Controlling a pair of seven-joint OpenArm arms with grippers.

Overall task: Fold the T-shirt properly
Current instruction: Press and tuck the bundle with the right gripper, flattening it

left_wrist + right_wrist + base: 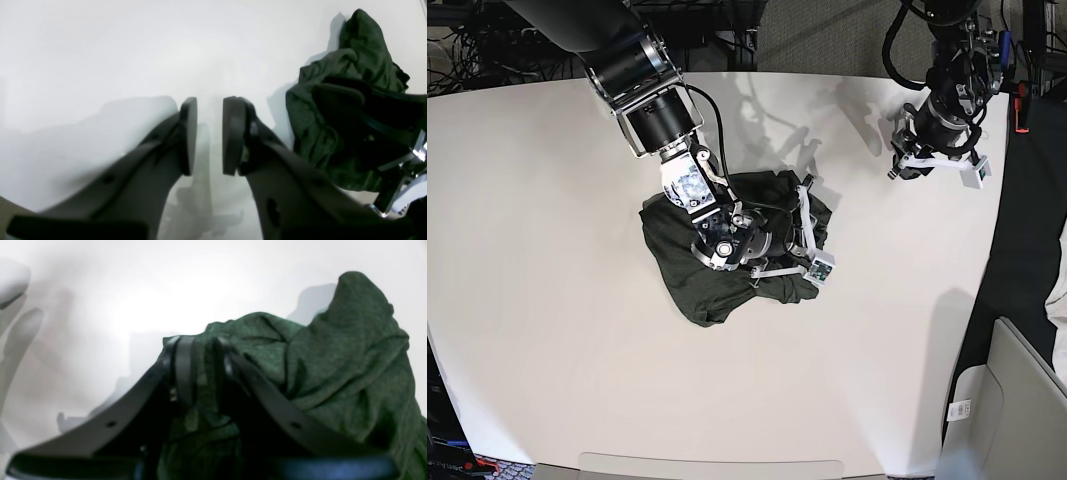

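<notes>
Broad white table (547,330), bare around a crumpled heap near its middle. Dark green heathered T-shirt (689,280), bunched and creased, one fold peaking upward. Right gripper (200,363) sunk into the heap, jaws clamped on a fold of the T-shirt. Left gripper (209,133) well apart above bare table, jaws parted, holding nothing.

T-shirt (333,366): thin soft knit cloth, dark olive heathered, matt, crumpled. Table (547,300): smooth white surface, slight sheen. Left gripper (210,133) and right gripper (200,370): fingers look like matt black plastic with flat smooth pads; bare shiny metal bracket (413,156) shows behind the right one.
</notes>
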